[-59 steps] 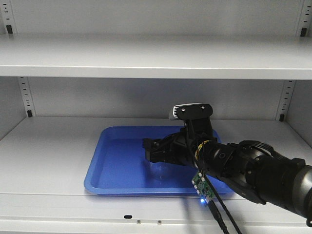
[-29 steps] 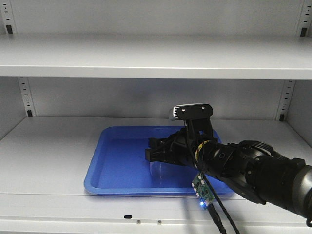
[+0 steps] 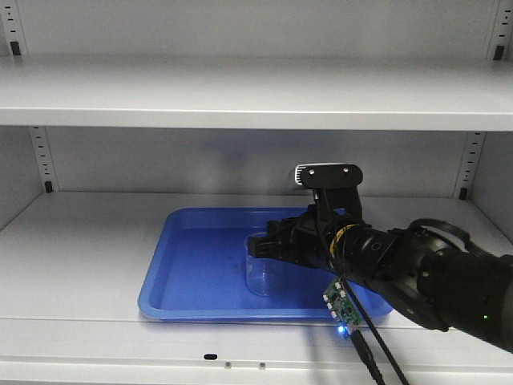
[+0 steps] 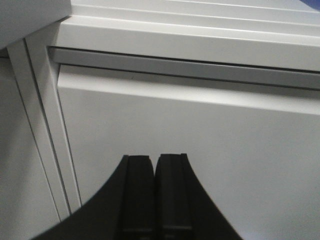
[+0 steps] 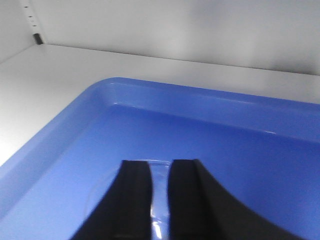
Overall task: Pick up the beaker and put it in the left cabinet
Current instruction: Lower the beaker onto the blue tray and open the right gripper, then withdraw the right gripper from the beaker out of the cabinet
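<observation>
The beaker, small and of clear glass, stands upright in a blue tray on the lower shelf of the left cabinet. My right gripper reaches in from the right, its tips at the beaker's upper right side. In the right wrist view the right gripper is open by a narrow gap, and the beaker's glass shows in that gap, with a faint rim curving off to the left. The left gripper is shut on nothing and faces a pale cabinet panel.
An upper shelf runs close above the arm. Slotted rails stand at both sides. The tray's raised wall lies ahead of the fingers. A small circuit board and cables hang below the right wrist over the shelf's front edge.
My right gripper has drawn back to the right and slightly up, while the beaker stays where it was in the tray; more of the beaker now shows to the left of the fingers.
</observation>
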